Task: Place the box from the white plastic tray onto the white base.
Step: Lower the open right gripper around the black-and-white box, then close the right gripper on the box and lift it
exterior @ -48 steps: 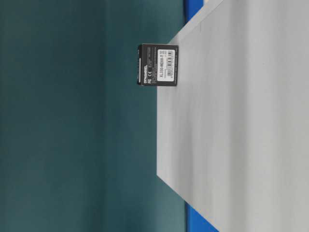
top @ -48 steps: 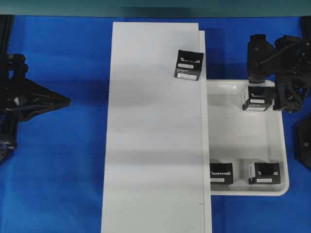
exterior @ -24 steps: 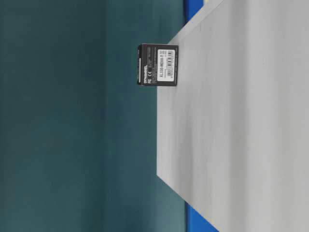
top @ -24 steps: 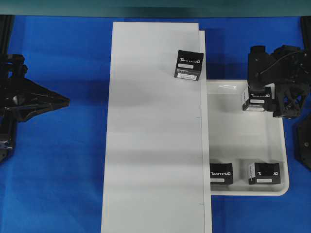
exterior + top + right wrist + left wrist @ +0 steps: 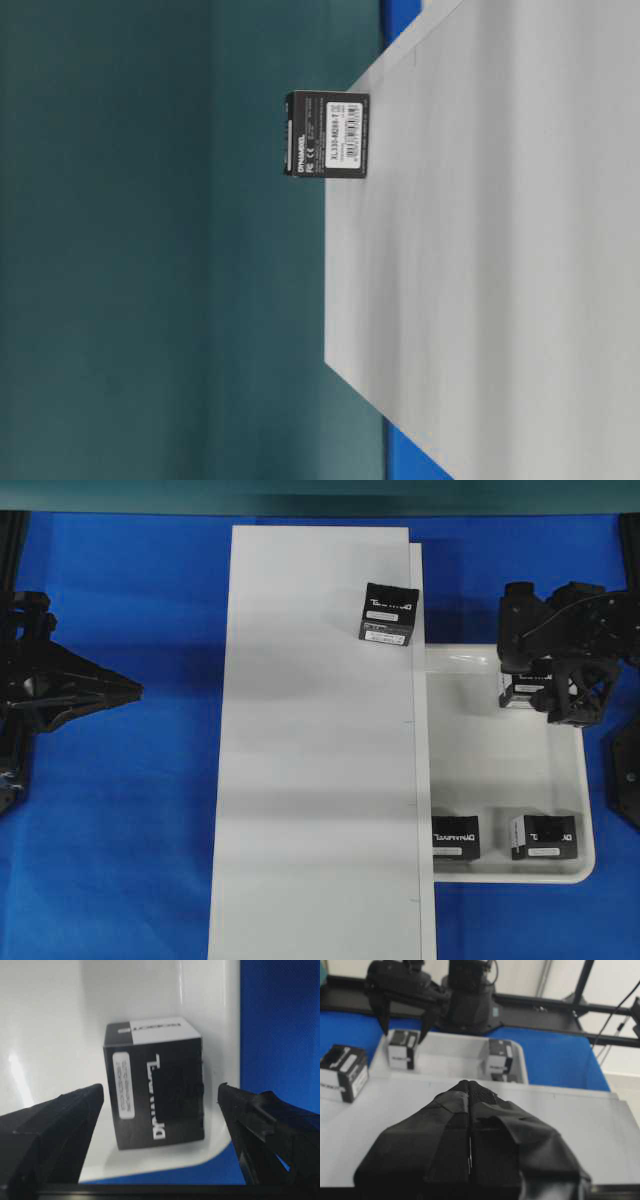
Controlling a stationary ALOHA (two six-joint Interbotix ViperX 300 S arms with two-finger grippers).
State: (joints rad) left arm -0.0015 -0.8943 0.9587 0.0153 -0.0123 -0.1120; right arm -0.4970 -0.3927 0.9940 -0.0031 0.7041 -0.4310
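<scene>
A black box [image 5: 521,692] stands in the far corner of the white plastic tray [image 5: 500,770]. My right gripper [image 5: 527,676] is open right above it, one finger on each side. In the right wrist view the box [image 5: 155,1085] sits between the spread fingers [image 5: 60,1125], apart from both, on the tray [image 5: 50,1035]. Another black box [image 5: 389,613] stands on the far end of the white base [image 5: 320,740]; it also shows in the table-level view [image 5: 327,133]. My left gripper [image 5: 135,688] is shut and empty, left of the base.
Two more black boxes [image 5: 455,837] [image 5: 545,837] stand at the near end of the tray. The tray lies against the right edge of the base. Blue cloth covers the table [image 5: 150,830].
My right gripper has shifted left and come down over the box in the tray's far corner, covering more of it. The left arm and the other boxes have stayed put.
</scene>
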